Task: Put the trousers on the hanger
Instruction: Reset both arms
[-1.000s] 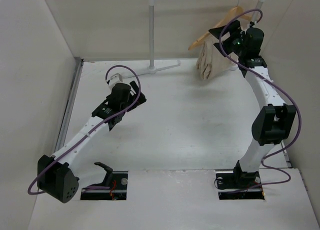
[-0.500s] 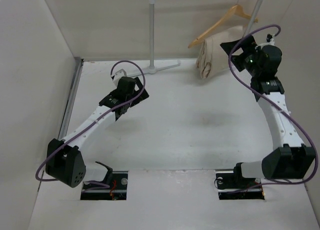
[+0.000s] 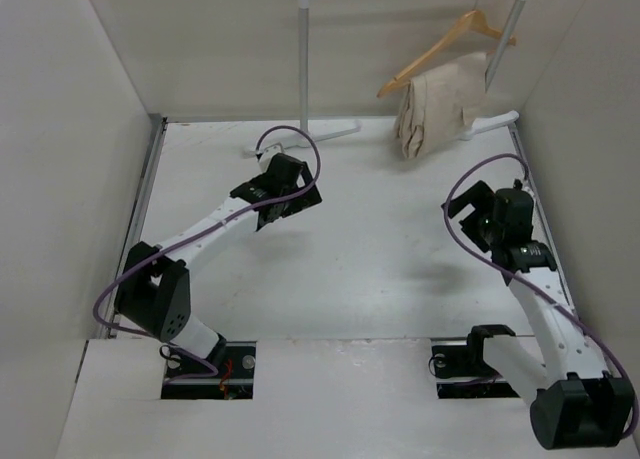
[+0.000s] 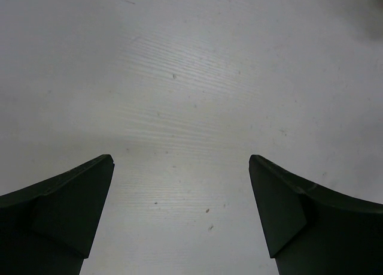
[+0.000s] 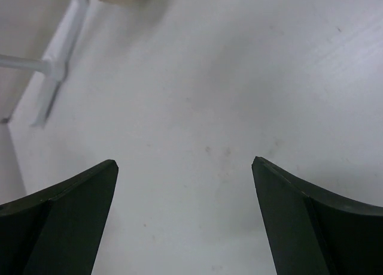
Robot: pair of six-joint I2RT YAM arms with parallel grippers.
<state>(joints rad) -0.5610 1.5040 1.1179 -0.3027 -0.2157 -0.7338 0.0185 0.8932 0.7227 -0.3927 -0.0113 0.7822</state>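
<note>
Wrist views show left claw (image 4: 181, 159) and right claw (image 5: 184, 161) spread wide, gripping nothing.

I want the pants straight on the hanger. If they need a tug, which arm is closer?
Probably right. The right gripper, open, sits on the same side as the trousers draped over the hanger; the left gripper, also open, is farther across.

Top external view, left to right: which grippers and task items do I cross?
left gripper → trousers, draped over the hanger → right gripper
</note>
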